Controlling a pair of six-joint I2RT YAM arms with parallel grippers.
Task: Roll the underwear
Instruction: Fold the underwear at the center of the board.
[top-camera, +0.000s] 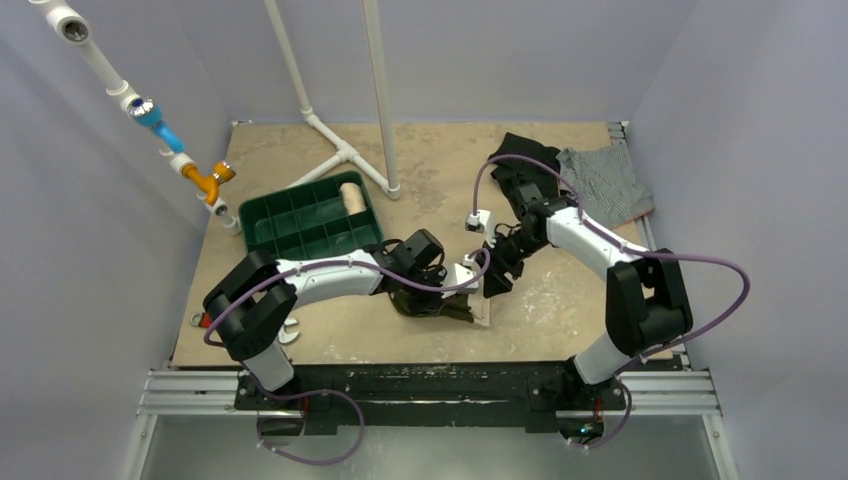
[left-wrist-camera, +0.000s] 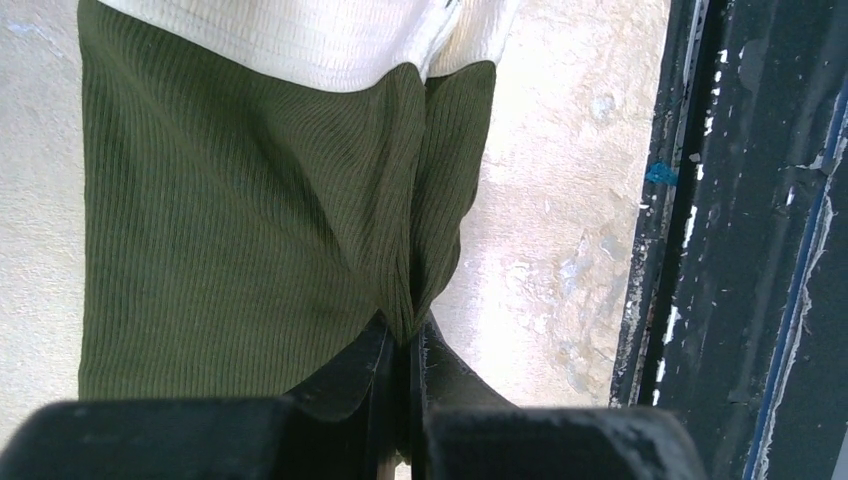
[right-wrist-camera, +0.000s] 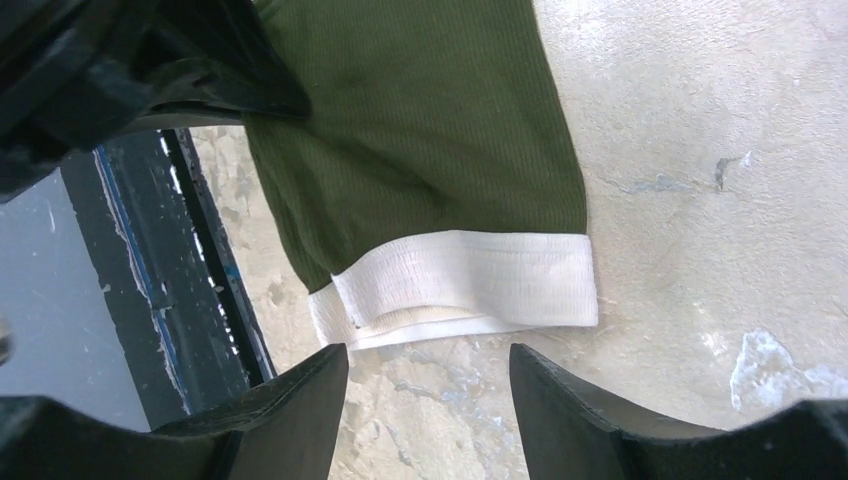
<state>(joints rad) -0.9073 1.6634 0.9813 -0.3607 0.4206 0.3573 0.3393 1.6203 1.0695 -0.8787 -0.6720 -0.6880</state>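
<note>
The underwear (right-wrist-camera: 430, 120) is dark olive ribbed cloth with a cream waistband (right-wrist-camera: 470, 280). It lies flat near the table's front edge (top-camera: 440, 306). My left gripper (left-wrist-camera: 408, 345) is shut, pinching a raised fold of the olive cloth (left-wrist-camera: 250, 230) at its front side edge, about midway along. In the top view that gripper (top-camera: 432, 297) sits right over the garment. My right gripper (right-wrist-camera: 428, 360) stands open just short of the waistband, nothing between its fingers, bare table beneath; from above it (top-camera: 495, 280) is at the underwear's right side. The left gripper's body (right-wrist-camera: 150, 70) covers the cloth's far corner.
A green compartment tray (top-camera: 268, 228) holding a cream roll (top-camera: 350, 195) stands at the back left. A black garment (top-camera: 520, 160) and a grey striped garment (top-camera: 605, 180) lie at the back right. White pipe frame (top-camera: 345, 155) at the back. The black front rail (left-wrist-camera: 720, 250) runs close beside the underwear.
</note>
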